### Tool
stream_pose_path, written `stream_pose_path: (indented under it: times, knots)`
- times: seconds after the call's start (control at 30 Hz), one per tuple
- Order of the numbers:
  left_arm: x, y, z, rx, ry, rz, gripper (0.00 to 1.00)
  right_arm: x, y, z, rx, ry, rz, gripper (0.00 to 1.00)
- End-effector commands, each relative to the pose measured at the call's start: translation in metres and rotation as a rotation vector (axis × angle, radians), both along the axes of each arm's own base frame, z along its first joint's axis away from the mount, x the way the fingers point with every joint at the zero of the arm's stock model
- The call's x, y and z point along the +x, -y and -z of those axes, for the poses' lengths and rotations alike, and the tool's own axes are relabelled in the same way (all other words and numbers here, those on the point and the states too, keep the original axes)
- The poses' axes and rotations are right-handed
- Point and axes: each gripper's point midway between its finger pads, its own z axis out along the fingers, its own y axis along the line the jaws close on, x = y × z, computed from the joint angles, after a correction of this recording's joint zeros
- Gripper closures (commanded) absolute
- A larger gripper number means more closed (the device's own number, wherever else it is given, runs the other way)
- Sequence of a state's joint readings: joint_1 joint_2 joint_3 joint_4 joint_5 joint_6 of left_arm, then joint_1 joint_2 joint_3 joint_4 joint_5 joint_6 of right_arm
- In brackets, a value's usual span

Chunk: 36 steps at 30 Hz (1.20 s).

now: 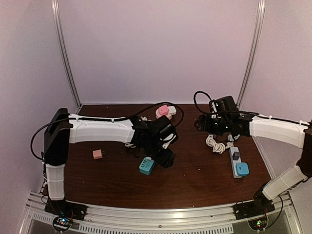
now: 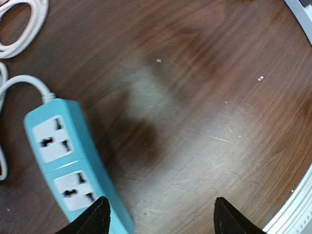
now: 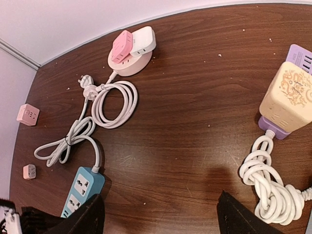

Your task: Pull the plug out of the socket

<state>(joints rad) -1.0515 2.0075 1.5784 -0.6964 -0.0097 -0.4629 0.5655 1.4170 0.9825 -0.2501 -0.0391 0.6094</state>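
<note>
Fingers of the left gripper stood wide apart and held nothing. They hovered over the table just right of the teal power strip. That strip's long body ran slantwise, one end passing beneath one finger; I could not tell whether they touched. Both sockets showing on it were empty, so no plug waited there. The right gripper hung well right of the teal strip and farther back, its fingers equally spread and empty.

The likeliest plugs sat on a grey strip, level with the teal strip and far to its right, its long axis running from the back wall toward the arm bases. A dark plug and a blue plug stood on it. By my reckoning the right arm was much the nearer, with this strip lying on the base side of its fingers.

The right wrist camera caught a cream block seated on a purple strip above a knotted white cord; possibly the same strip, I could not say. Beyond the teal strip a pink round hub carried a pink adapter and a white adapter.

I could read no brand or lettering anywhere. The cream block bore only an ornamental pattern.
</note>
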Motion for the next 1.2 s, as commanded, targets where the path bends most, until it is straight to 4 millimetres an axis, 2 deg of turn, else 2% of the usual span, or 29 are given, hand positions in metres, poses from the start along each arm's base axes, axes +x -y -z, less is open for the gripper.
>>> stream_pose_path:
  times: [0.0, 0.2, 0.27, 0.43, 0.63, 0.8, 1.17]
  knots:
    - [-0.005, 0.03, 0.007, -0.079, -0.053, 0.016, 0.26, 0.009, 0.033, -0.006, 0.001, 0.026, 0.101, 0.19]
    - [0.005, 0.023, 0.03, -0.019, -0.035, -0.022, 0.26, 0.038, 0.088, -0.011, -0.028, 0.067, 0.25, 0.17]
    - [0.012, 0.014, 0.04, 0.018, -0.026, -0.053, 0.26, 0.051, 0.108, -0.01, -0.052, 0.064, 0.3, 0.14]
    - [0.026, -0.011, 0.056, 0.069, -0.026, -0.126, 0.26, 0.08, 0.13, -0.008, -0.144, 0.048, 0.364, 0.06]
    - [0.044, -0.049, 0.066, 0.105, -0.027, -0.208, 0.26, 0.102, 0.137, 0.012, -0.251, -0.023, 0.397, 0.01]
    - [0.057, -0.077, 0.067, 0.118, -0.022, -0.263, 0.25, 0.11, 0.141, 0.036, -0.305, -0.091, 0.414, 0.01]
    - [0.077, -0.115, 0.058, 0.113, -0.003, -0.347, 0.25, 0.111, 0.129, 0.065, -0.295, -0.16, 0.381, 0.14]
